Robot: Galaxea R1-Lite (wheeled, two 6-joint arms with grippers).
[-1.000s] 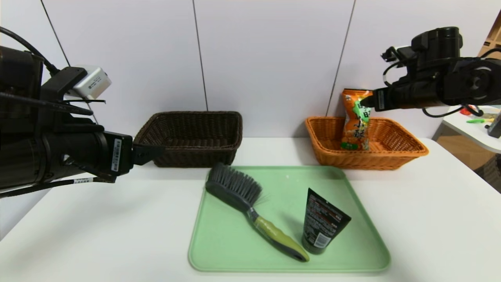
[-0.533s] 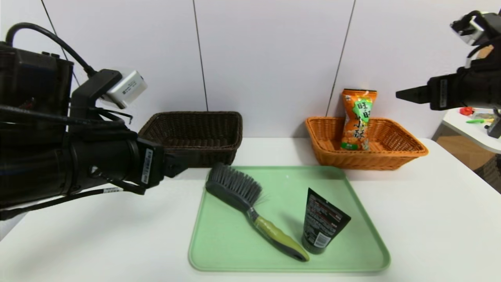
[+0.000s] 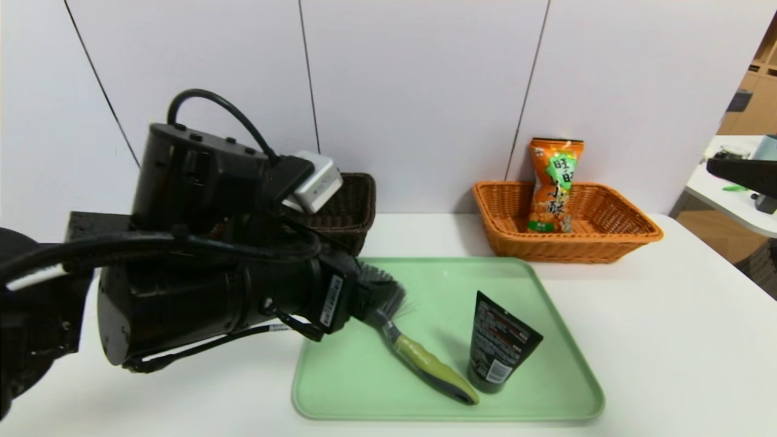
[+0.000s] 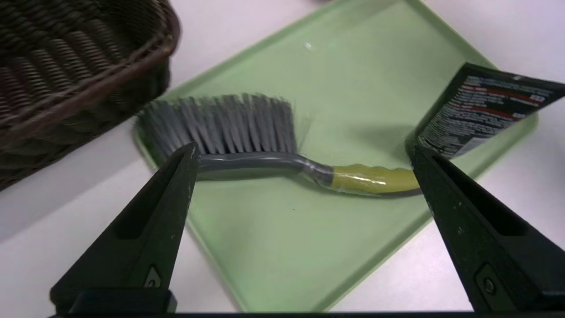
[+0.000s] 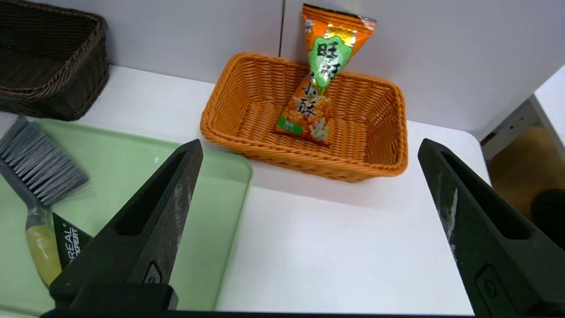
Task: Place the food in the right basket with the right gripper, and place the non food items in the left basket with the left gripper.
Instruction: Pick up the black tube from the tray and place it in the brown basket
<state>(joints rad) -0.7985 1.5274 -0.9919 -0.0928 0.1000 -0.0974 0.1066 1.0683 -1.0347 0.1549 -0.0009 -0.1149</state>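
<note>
The long brush [image 4: 247,163] has dense grey bristles, a dark grey neck and an olive-green and grey handle. The black squeeze tube [image 3: 502,346], tapering from a wide flat end, carries small red and white print and a barcode. Both are on the shallow green rectangular tray [image 3: 437,409], the tube standing aslant beside the handle. The bristled end lies at the tray's edge near the deep dark brown wicker basket [image 5: 53,92]; bare tray extends on both sides of the brush. The orange snack bag [image 3: 553,188], with its green patch, leans upright in the shallow orange-tan wicker basket [image 3: 567,249] on the white table [image 3: 680,340].

The black left gripper [image 4: 304,154] is over the brush, its fingers wide apart and empty, with the brush between them in its wrist view. The black right gripper [image 5: 311,150], also spread wide and empty, is off to the right, well apart from the tube.
</note>
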